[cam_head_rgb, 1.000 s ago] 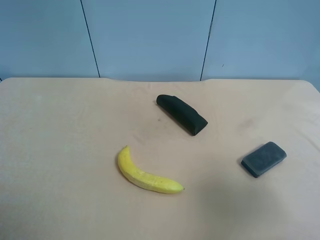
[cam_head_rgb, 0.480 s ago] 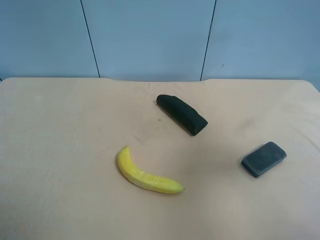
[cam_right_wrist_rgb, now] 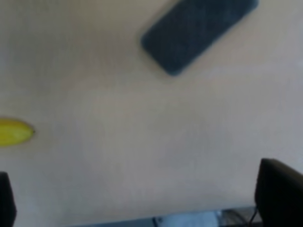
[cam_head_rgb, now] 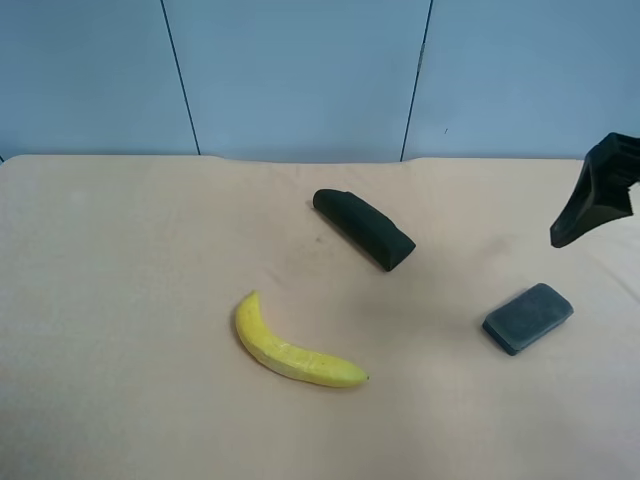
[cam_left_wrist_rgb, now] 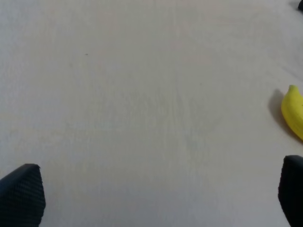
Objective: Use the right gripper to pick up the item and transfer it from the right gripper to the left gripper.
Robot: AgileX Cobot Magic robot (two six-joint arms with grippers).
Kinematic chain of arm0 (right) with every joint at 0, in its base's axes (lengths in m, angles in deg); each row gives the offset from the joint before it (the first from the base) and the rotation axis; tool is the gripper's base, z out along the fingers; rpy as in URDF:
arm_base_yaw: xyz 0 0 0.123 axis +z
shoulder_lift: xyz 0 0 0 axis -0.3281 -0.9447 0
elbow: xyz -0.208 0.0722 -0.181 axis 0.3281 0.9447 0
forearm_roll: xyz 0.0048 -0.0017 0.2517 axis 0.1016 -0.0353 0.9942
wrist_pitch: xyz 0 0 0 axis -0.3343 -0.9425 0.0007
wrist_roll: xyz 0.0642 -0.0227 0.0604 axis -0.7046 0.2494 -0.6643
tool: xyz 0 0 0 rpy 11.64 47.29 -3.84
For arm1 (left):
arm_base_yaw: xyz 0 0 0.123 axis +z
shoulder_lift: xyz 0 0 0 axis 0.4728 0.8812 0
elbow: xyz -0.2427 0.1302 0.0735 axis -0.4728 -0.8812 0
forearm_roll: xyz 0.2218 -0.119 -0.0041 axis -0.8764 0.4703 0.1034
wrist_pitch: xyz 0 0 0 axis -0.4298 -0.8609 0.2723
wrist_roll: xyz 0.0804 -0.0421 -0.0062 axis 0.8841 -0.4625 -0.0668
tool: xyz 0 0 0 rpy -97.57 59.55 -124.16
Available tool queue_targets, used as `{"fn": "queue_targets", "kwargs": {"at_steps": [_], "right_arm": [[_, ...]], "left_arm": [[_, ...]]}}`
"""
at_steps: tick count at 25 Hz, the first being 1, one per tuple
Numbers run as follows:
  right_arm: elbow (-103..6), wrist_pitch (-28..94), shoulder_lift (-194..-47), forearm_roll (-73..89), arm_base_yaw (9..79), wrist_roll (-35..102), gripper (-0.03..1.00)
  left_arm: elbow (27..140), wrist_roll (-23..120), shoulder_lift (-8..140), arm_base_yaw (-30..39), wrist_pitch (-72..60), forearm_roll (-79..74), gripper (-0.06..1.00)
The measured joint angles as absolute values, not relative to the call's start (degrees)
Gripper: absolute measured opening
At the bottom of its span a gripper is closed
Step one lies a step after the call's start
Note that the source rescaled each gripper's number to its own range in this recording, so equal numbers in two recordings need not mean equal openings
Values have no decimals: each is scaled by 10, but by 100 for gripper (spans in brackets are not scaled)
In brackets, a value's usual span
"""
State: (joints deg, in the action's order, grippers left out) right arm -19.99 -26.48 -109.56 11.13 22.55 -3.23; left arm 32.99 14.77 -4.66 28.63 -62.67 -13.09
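Exterior high view: small rectangular block eraser [cam_head_rgb: 528, 318], dark grey felt on blue base, lies flat on beige table [cam_head_rgb: 130, 300], untouched. Black pronged right gripper [cam_head_rgb: 588, 208] hovers near, jaws spread, empty. Judged light, firm-sided; grasp across narrow width.

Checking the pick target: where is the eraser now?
In the exterior high view the eraser lies on the table toward the view's right, apart from the banana and black case, untouched, near the right gripper.

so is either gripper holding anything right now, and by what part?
Nothing is held. The right gripper and the left gripper are both open, with only bare table between their fingers. The eraser lies on the table, untouched.
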Motion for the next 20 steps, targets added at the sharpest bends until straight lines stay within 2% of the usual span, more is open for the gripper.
{"fn": "queue_targets", "kwargs": {"at_steps": [11, 20], "right_arm": [[-174, -217, -1121, 49, 226, -163, 100], [-17, -9, -1122, 36, 226, -375, 100]], "left_arm": [[330, 148, -47, 286, -627, -131, 100], [330, 148, -47, 286, -627, -131, 100]]}}
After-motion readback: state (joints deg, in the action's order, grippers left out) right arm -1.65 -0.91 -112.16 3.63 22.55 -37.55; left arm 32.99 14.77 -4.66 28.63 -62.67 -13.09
